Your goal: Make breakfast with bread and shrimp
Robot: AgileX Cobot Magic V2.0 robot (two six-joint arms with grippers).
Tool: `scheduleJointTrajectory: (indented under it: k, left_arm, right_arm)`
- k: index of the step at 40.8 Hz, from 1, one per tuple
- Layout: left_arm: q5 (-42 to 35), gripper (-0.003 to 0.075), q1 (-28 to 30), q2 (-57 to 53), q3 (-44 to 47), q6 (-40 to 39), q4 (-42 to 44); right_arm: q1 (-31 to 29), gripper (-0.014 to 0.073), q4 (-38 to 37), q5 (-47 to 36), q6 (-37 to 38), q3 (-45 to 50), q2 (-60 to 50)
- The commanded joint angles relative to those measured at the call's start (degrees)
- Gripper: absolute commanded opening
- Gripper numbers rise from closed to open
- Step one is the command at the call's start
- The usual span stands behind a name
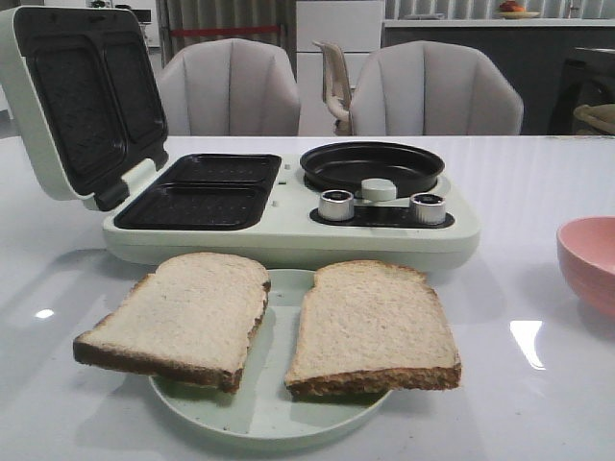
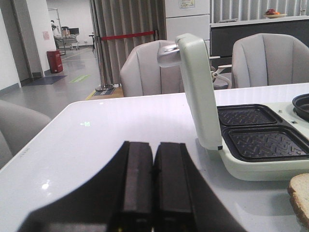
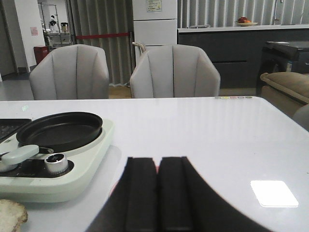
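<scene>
Two slices of bread lie side by side on a pale green plate [image 1: 279, 408] at the table's front: the left slice [image 1: 183, 312] and the right slice [image 1: 370, 327]. A corner of bread [image 2: 301, 195] shows in the left wrist view, and another corner of bread [image 3: 10, 215] in the right wrist view. No shrimp is in view. My left gripper [image 2: 153, 144] is shut with nothing in it, well above bare table to the left of the appliance. To the right of the appliance, my right gripper [image 3: 158, 158] is also shut and empty. Neither gripper appears in the front view.
A pale green breakfast maker [image 1: 288, 226] stands behind the plate, its lid [image 1: 77, 106] open and upright at the left. It has two dark sandwich wells [image 1: 197, 192], a round black pan [image 1: 370, 165] and two silver knobs [image 1: 336, 205]. A pink bowl [image 1: 591, 259] sits at the right edge, its inside partly hidden.
</scene>
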Motion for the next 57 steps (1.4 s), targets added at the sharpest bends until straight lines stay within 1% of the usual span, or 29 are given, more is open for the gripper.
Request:
scheduleJointTrajectory:
  k: [1, 36, 41, 45, 49, 51, 55, 57]
  left_arm:
    - [-5.38, 0.0101, -0.31, -1.23, 0.32, -0.10, -0.52]
    - [-5.46, 0.0101, -0.31, -1.23, 0.32, -0.10, -0.52]
    - [-7.25, 0.0101, -0.31, -1.23, 0.21, -0.10, -0.52]
    - [-7.52, 0.0101, -0.31, -1.15, -2.13, -0.10, -0.52]
    - [-6.96, 0.0101, -0.31, -0.88, -6.94, -0.10, -0.52]
    - [-5.23, 0.0101, -0.31, -0.34, -10.05, -0.10, -0.52]
    - [0.73, 0.0101, -0.31, 2.33, -17.52, -0.10, -0.52]
    - [4.07, 0.0101, -0.31, 4.25, -21.55, -0.10, -0.52]
  right_arm:
    - [-0.40, 0.0035, 0.00, -5.28, -0.46, -0.95, -1.27]
    - [-0.40, 0.0035, 0.00, -5.28, -0.46, -0.95, -1.27]
    - [-0.39, 0.0035, 0.00, -5.85, -0.46, -1.27, -1.27]
    - [-0.39, 0.0035, 0.00, -5.82, -0.46, -4.08, -1.27]
    - [-0.39, 0.0035, 0.00, -4.49, -0.46, -9.11, -1.22]
    - [-0.39, 0.0035, 0.00, -3.18, -0.46, -11.92, -1.16]
    - [-0.39, 0.0035, 0.00, 1.17, -0.46, -18.22, 0.30]
    - [-0.39, 0.0035, 0.00, 4.90, -0.46, -21.55, 1.91]
